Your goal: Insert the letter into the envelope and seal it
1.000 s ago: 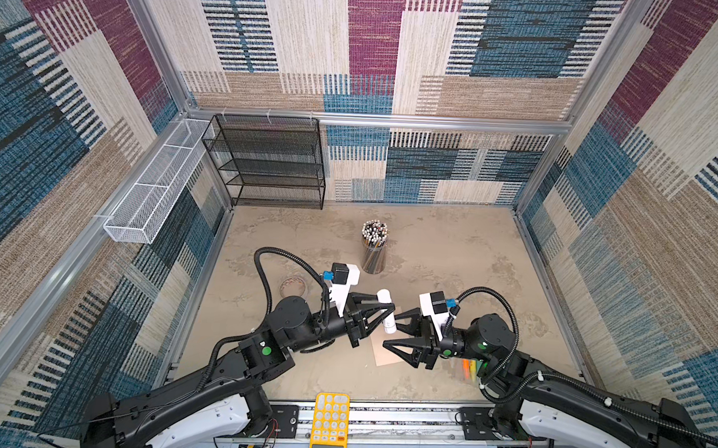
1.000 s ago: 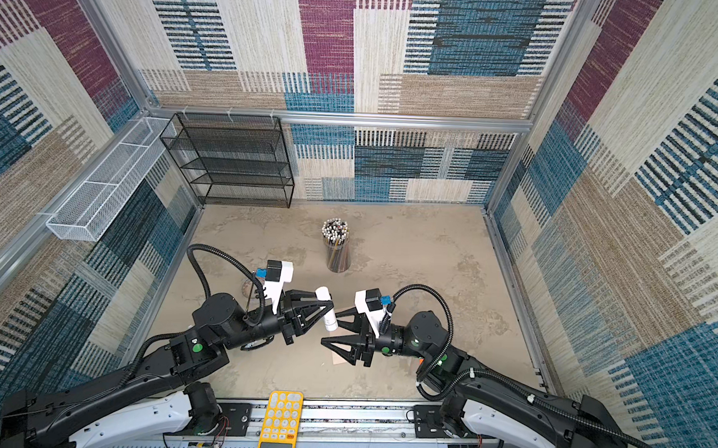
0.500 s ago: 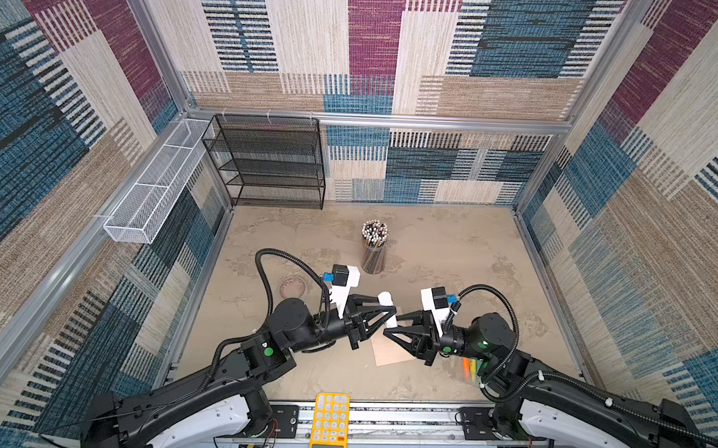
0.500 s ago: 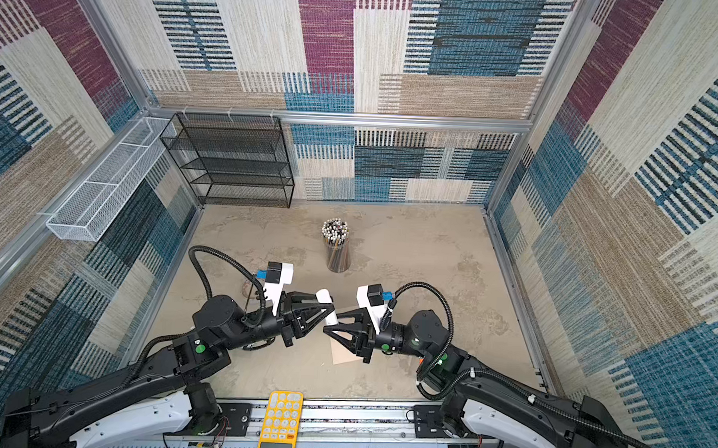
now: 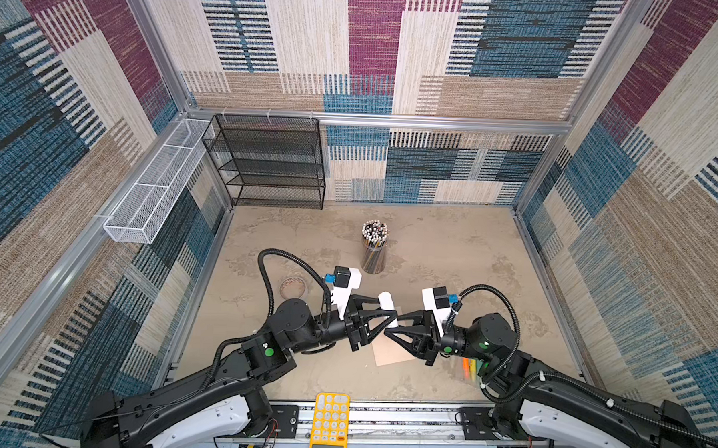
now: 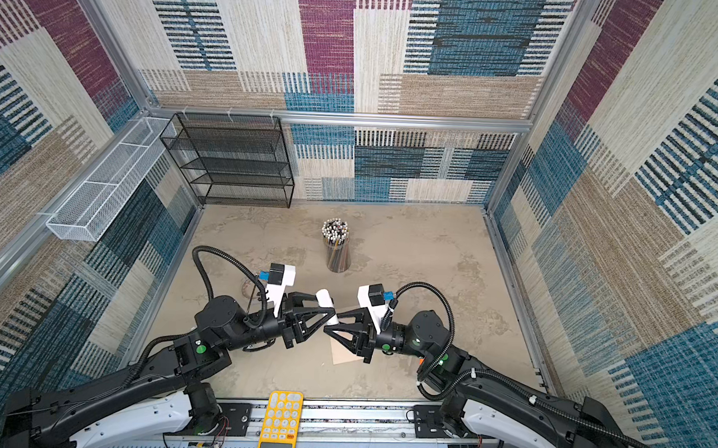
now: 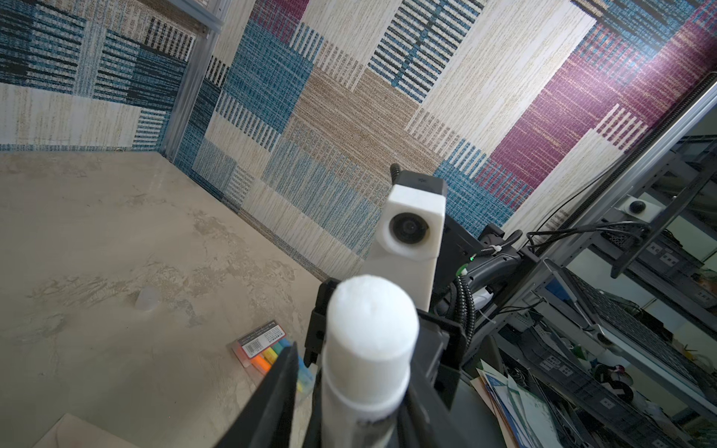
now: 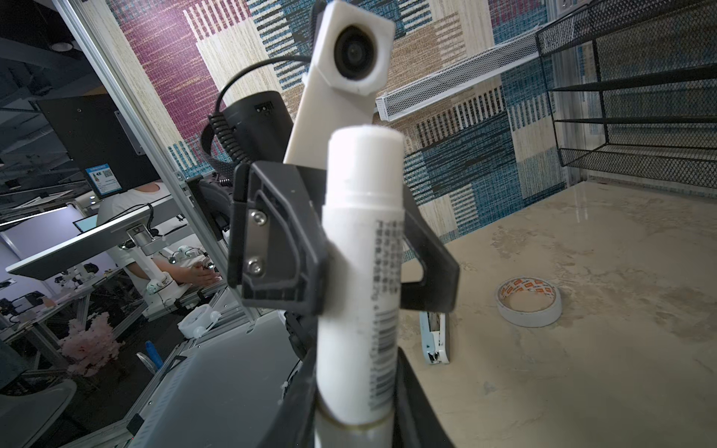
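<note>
- Right gripper (image 5: pixel 391 325) is pinched on the lower body of the glue stick (image 8: pixel 359 240), which stands upright out of its jaws in the right wrist view
- Left gripper (image 6: pixel 326 307) meets it head-on, with a finger on either side of the same stick higher up; its own wrist view shows a sliver of gap beside one finger, so we cannot tell whether it grips or merely brackets the stick
- Both hang in the air well above the envelope (image 5: pixel 391 355), which lies flat on the table (image 5: pixel 451 258) near the front edge, partly hidden beneath the two grippers
- We see the white letter in no view; we judge it is probably inside the envelope, though the flap is hidden and we cannot confirm that
- We take the step in hand to be the sealing, with the glue stick shared between the two arms before it goes to the paper
- Next, as we read it, one gripper must hold the stick alone while the other backs off without knocking it askew; the stick then goes down to the flap's edge, and the free arm could pin the envelope so that it does not slide
</note>
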